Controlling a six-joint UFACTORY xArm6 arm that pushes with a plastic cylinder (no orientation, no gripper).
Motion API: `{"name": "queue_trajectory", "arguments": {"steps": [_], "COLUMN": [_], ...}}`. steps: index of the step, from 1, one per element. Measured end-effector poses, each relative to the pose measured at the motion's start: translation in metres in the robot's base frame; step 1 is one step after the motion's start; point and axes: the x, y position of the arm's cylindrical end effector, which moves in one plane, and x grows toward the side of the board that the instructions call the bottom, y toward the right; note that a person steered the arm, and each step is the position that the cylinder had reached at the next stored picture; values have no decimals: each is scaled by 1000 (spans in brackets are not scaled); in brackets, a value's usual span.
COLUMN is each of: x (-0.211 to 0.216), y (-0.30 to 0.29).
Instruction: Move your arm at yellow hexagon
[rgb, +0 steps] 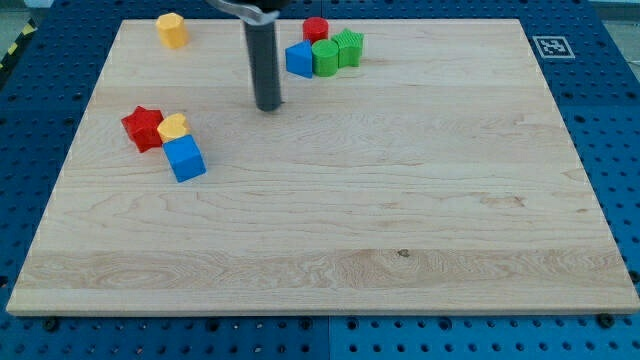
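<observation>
The yellow hexagon (172, 30) sits near the board's top left corner. My tip (268, 106) rests on the wooden board (350, 200), below and to the right of the hexagon, well apart from it. A red star (143, 128), a small yellow block (172, 127) and a blue cube (184, 158) cluster at the left, to the left of the tip. A blue block (299, 60), a red cylinder (316, 30), a green block (325, 57) and a green star (348, 47) cluster at the top, just right of the rod.
A fiducial tag (548, 46) is printed at the board's top right corner. The board lies on a blue perforated table (620, 150).
</observation>
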Motion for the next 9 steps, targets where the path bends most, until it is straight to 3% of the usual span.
{"name": "queue_trajectory", "arguments": {"steps": [1, 3, 4, 5, 9], "x": [-20, -107, -116, -159, -160], "y": [-76, -207, -213, -204, -175]}}
